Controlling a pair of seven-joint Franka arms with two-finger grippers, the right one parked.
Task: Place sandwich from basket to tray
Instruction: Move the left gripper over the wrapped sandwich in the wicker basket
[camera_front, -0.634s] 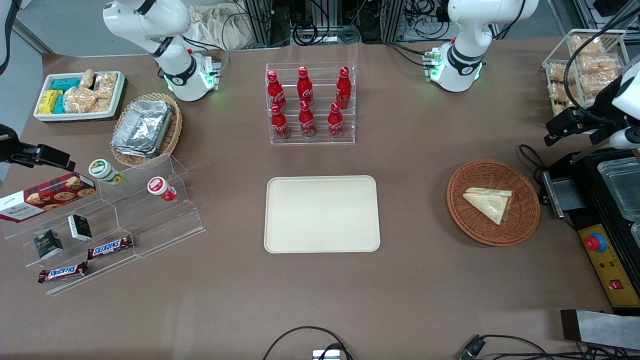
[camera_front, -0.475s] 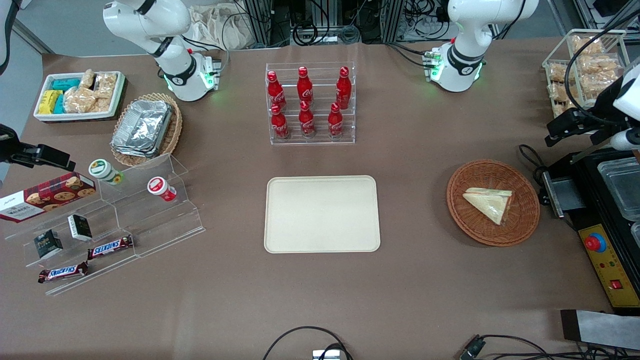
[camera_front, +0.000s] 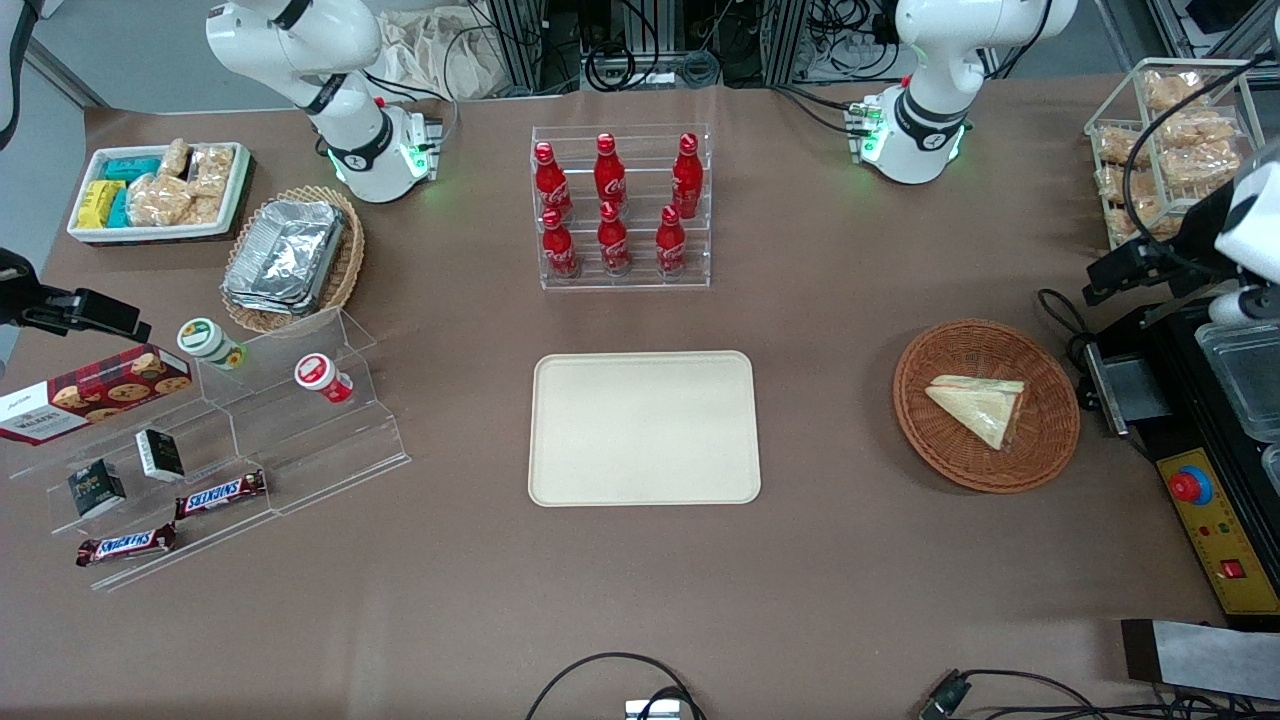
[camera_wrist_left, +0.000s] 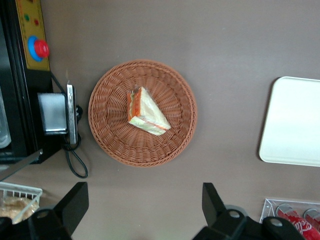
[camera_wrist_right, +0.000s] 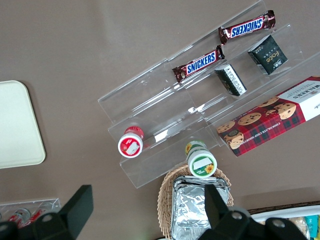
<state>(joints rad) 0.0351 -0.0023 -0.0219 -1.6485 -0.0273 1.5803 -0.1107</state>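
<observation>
Sandwich lies in your basket; your gripper hovers high above it, fingers wide apart, tray nearby.

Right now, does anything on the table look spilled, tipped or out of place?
Nothing stands out. The sandwich lies intact in the basket, the tray sits flat, and the gripper hangs above the basket with its jaws open.

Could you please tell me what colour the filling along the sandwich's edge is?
Orange-red with green, on the sandwich in the basket, clearest in the left wrist view; the open gripper hovers above.
</observation>
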